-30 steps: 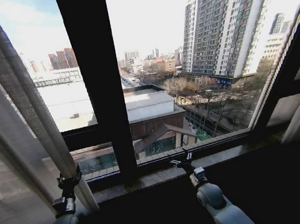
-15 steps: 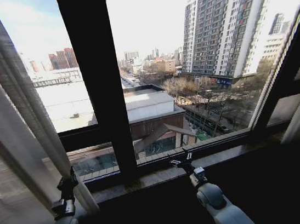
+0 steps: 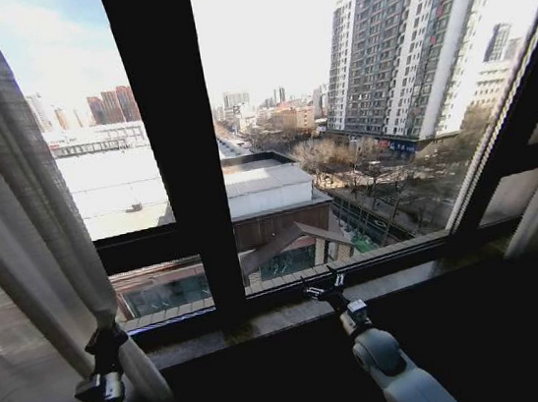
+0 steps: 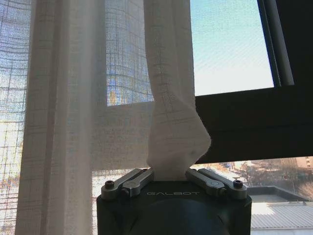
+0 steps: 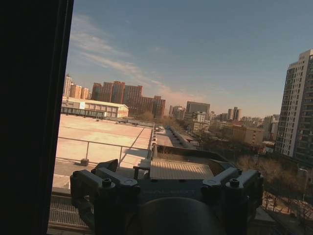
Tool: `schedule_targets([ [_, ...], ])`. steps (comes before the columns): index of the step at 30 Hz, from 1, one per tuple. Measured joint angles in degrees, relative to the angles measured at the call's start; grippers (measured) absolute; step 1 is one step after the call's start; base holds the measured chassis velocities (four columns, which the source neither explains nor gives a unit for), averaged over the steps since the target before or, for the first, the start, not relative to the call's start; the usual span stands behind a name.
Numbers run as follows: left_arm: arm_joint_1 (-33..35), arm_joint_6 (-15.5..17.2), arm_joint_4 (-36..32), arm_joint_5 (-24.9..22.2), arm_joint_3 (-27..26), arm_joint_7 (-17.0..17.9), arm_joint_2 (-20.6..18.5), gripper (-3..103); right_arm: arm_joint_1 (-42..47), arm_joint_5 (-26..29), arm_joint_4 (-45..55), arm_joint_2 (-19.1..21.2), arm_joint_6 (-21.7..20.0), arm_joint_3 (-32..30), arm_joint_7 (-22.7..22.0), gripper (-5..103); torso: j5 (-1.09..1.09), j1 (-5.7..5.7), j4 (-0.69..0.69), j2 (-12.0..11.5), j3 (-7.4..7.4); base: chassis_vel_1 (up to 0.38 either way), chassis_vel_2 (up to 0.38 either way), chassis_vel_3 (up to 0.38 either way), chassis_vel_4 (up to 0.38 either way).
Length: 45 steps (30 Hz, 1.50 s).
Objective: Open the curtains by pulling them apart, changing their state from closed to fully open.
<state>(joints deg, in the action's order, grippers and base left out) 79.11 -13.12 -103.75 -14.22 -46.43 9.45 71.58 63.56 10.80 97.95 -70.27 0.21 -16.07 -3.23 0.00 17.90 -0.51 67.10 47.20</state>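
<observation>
Window frame [image 3: 176, 154] stands bare — left claw [image 3: 104, 344] pinching curtains [image 3: 14, 225].

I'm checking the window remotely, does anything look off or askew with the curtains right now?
Only one thing: the left curtain is bunched into a bulging fold where the left gripper pinches it, at the lower left of the window. The right gripper sits at the sill, holding nothing. Nothing looks torn.
</observation>
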Motion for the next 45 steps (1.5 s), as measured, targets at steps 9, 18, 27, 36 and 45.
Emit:
schedule_targets([
  [9, 0.74, 0.04, -0.12, -0.38, -0.58, -0.1, -0.13, 0, 0.0, 0.0, 0.0, 0.0, 0.0, 0.0, 0.0, 100, 0.0, 0.0, 0.0, 0.0, 0.0, 0.021, 0.019, -0.025, -0.018],
  [18, 1.6, -0.19, -0.41, -0.74, -1.43, -0.16, -0.32, 0, 0.0, 0.0, 0.0, 0.0, 0.0, 0.0, 0.0, 100, 0.0, 0.0, 0.01, 0.0, 0.0, 0.163, 0.161, -0.157, -0.151],
  [27, 2.5, -0.65, -0.75, -0.66, -1.44, -0.13, -0.02, 0, 0.0, 0.0, 0.0, 0.0, 0.0, 0.0, 0.0, 100, 0.0, 0.0, 0.01, 0.0, 0.0, 0.271, 0.309, -0.283, -0.284],
  [36, 2.69, -0.96, -0.76, -0.65, -1.55, 0.15, 0.08, 0, 0.0, 0.0, 0.0, -0.02, 0.0, 0.02, 0.01, 100, -0.03, -0.01, 0.01, 0.01, -0.01, 0.16, 0.137, -0.127, -0.129],
  [45, 3.37, -1.78, -0.32, -0.91, -2.25, 0.17, 0.5, 0, 0.0, 0.0, 0.0, 0.02, 0.0, -0.03, -0.01, 100, 0.03, 0.02, -0.02, -0.02, 0.01, -0.024, -0.016, 0.026, 0.008],
])
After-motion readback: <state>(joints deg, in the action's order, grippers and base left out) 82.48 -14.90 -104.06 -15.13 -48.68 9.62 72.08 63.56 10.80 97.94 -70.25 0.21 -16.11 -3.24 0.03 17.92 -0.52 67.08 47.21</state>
